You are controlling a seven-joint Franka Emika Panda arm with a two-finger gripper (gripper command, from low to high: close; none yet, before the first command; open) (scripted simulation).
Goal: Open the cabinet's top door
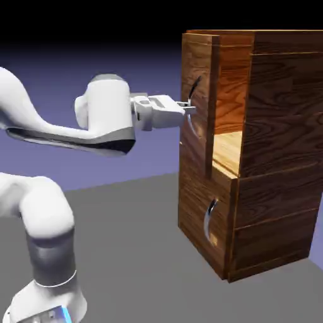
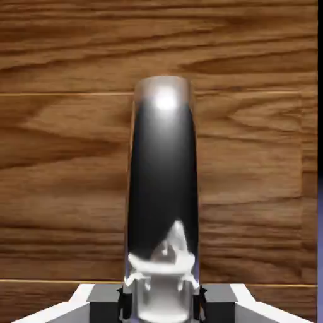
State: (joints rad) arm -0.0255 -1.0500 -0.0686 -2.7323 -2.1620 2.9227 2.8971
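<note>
Gripper [image 2: 163, 304] at bottom of hand view is clamped across curved handle [image 2: 163, 183], presumably so the top door [image 1: 197, 55], ajar at upper right of exterior view, can be pulled wider.

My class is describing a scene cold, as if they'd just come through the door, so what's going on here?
A white robot arm has its fingers closed on the curved silver handle of the cabinet's top door. The door stands partly open, showing the upper compartment's pale wooden floor. The lower panel, with its own curved handle, is shut, and nothing is touching it. Opening the top door is under way, judging by the grip and the gap.
</note>
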